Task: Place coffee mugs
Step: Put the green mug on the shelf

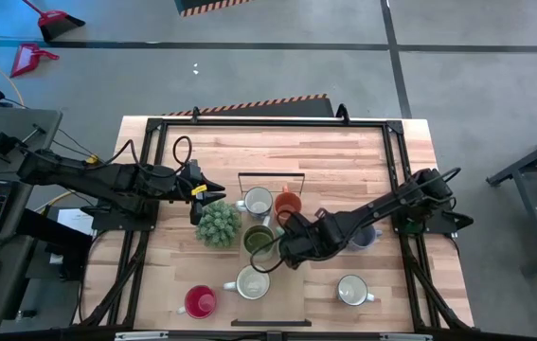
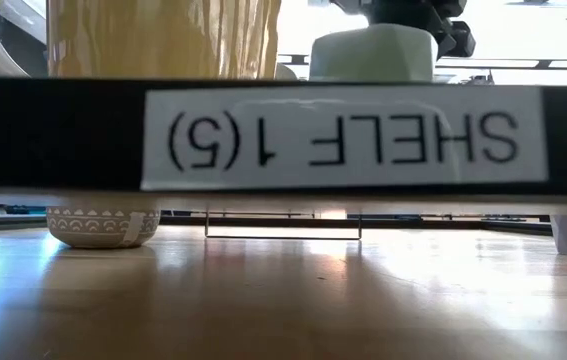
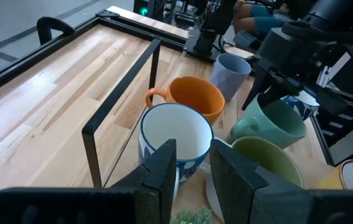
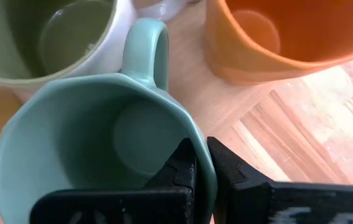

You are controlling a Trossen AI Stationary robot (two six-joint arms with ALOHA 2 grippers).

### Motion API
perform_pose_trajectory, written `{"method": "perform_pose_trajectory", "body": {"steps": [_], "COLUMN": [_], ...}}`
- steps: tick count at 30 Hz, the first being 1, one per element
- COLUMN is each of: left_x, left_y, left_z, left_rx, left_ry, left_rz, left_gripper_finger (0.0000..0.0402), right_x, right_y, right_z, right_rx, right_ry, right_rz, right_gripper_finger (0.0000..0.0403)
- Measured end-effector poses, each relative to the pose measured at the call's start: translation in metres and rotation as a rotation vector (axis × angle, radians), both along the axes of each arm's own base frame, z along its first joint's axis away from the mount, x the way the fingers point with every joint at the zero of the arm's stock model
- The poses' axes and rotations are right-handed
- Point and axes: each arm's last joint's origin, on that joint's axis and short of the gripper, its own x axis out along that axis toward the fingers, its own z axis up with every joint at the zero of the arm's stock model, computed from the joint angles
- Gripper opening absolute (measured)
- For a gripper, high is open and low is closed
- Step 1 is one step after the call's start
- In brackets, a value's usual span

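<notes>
While the left gripper (image 3: 192,171) hovers over the potted plant (image 1: 218,224) with its fingers narrowly parted and nothing between them, the right gripper (image 4: 201,163) is clamped on the rim of the teal mug (image 4: 95,134), one finger inside the cup, one outside. In the left wrist view the teal mug (image 3: 269,121) hangs tilted just beside the olive mug (image 3: 266,158), near the orange mug (image 3: 192,96).

On the wooden table (image 1: 344,161), within the thin black frame (image 1: 270,175): white mug (image 1: 258,201) and orange mug (image 1: 288,204) side by side, olive mug (image 1: 258,239) just below them.

Blue-grey mug (image 1: 366,237) sits partly under the right arm. Nearer the front edge: red mug (image 1: 200,301), a cream mug (image 1: 252,282), another cream mug (image 1: 351,290).

Low view: a patterned mug (image 2: 101,226) rests on the table; a "SHELF 1(5)" label (image 2: 343,137) blocks most else.
</notes>
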Motion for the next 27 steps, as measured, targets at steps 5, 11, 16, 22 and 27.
{"method": "perform_pose_trajectory", "body": {"steps": [5, 11, 16, 22, 27], "left_x": [0.0, 0.0, 0.0, -0.0001, 0.0], "left_y": [0.0, 0.0, 0.0, 0.0, 0.0], "left_z": [-0.0001, -0.0002, -0.0002, -0.0002, -0.0002], "left_rx": [0.0, 0.001, 0.001, 0.001, 0.001], "left_ry": [0.001, 0.002, 0.002, 0.002, 0.002], "left_rz": [0.0, 0.0, 0.0, 0.0, 0.0], "left_gripper_finger": [0.0087, 0.0087, 0.0087, 0.0087, 0.0087], "right_x": [0.0012, 0.0013, 0.0017, 0.0028, 0.0028], "right_y": [-0.0034, -0.0037, -0.0052, -0.0082, -0.0083], "right_z": [0.0, -0.0001, 0.0, 0.0001, 0.0002], "right_rx": [0.001, 0.002, 0.0, -0.008, -0.014], "right_ry": [0.003, 0.01, 0.011, 0.015, 0.018], "right_rz": [-0.007, 0.01, 0.01, 0.023, 0.036], "right_gripper_finger": [0.0006, 0.0018, 0.002, 0.0021, 0.0027]}}
